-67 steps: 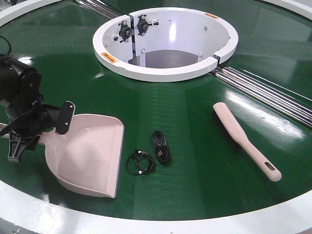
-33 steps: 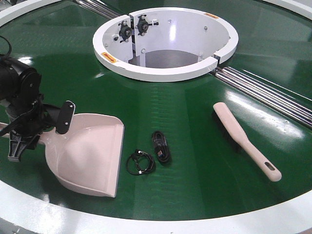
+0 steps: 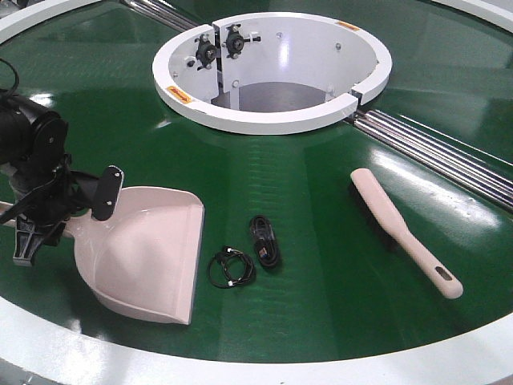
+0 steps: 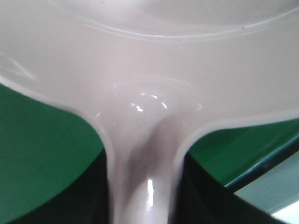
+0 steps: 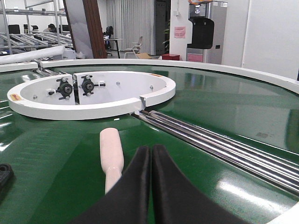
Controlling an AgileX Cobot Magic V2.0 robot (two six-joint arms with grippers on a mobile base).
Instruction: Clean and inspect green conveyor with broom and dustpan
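The dustpan lies flat on the green conveyor at the front left, mouth facing right. My left gripper is at its handle. In the left wrist view the handle runs between the two dark fingers, which press on both of its sides. The broom lies on the belt at the right, bristles down, handle toward the front rim. In the right wrist view the broom lies just left of my right gripper, which is shut and empty, well above the belt.
Two black coiled cables lie on the belt between dustpan and broom. The white central hub stands behind them. Metal rollers run from the hub to the right. The white outer rim curves along the front.
Nothing. The left arm has not moved; the dustpan, the broom and the cables stay where they were.
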